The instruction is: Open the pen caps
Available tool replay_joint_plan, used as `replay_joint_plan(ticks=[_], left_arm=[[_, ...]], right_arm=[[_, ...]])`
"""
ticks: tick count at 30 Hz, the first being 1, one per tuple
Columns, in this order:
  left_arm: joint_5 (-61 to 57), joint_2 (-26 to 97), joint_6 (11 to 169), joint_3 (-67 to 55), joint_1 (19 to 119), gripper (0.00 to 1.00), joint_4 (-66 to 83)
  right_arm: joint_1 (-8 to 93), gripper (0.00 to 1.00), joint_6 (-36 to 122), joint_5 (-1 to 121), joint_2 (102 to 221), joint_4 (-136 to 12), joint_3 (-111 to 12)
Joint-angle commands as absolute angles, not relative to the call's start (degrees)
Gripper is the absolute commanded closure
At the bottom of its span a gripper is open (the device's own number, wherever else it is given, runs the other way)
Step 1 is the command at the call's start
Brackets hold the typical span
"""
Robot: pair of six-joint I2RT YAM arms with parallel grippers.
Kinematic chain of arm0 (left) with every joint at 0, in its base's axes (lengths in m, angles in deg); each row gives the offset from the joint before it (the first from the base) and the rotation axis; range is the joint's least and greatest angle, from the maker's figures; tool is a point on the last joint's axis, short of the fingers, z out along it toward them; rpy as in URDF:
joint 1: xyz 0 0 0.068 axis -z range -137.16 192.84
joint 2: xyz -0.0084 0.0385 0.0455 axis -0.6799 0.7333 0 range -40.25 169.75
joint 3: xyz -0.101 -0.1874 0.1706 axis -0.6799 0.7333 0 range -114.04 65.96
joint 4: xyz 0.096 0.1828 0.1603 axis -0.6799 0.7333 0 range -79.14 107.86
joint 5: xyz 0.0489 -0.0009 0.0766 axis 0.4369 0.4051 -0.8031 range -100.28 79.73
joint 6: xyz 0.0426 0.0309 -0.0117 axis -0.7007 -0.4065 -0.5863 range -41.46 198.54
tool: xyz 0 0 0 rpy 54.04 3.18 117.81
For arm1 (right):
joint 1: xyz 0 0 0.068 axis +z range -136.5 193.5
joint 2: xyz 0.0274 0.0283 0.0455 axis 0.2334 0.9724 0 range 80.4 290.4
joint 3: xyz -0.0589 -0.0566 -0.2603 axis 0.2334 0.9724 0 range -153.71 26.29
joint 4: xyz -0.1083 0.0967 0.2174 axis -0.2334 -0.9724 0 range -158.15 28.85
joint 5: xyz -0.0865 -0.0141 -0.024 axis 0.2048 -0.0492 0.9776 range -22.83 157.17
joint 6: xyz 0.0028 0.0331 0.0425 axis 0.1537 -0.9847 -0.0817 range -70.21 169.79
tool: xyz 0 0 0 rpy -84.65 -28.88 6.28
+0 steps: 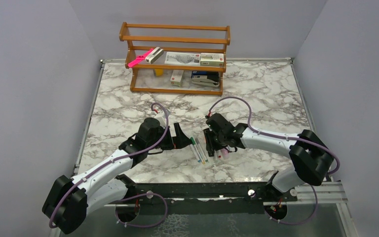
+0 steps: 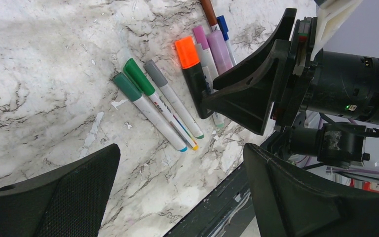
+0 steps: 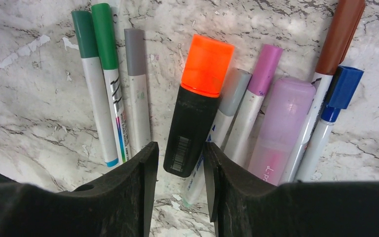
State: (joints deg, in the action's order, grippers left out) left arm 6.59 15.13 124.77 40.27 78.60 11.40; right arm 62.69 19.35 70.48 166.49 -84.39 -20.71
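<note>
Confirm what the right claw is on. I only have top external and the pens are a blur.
Observer: The right wrist view shows the right claw straddling the tail end of the black highlighter, with a finger on each side of its barrel.
Operator: Cap off yet?
Observer: No. Its orange cap is seated, at the end away from the claw.
Operator: And the left side?
Observer: The left claw is wide open and empty. In its wrist view, the two green-capped markers lie on the marble between its fingers.
</note>
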Motion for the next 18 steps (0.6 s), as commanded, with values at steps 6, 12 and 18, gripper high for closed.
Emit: replay_joint_plan(ticks=[6, 12, 18], left_arm=[[6.2, 12.8, 125.5, 41.3, 79.0, 0.01, 10.9], [6.2, 12.1, 125.6, 41.8, 79.0, 0.01, 11.0], [7.2, 13.3, 124.0, 39.8, 79.0, 0.01, 13.0]], right_arm=[[63.4, 0.60, 18.2, 72.6, 167.1, -85.8, -22.3], [63.5, 0.60, 17.8, 72.0, 169.2, -84.5, -22.0], [63.9, 0.60, 19.4, 72.8, 175.1, -86.5, -25.1]])
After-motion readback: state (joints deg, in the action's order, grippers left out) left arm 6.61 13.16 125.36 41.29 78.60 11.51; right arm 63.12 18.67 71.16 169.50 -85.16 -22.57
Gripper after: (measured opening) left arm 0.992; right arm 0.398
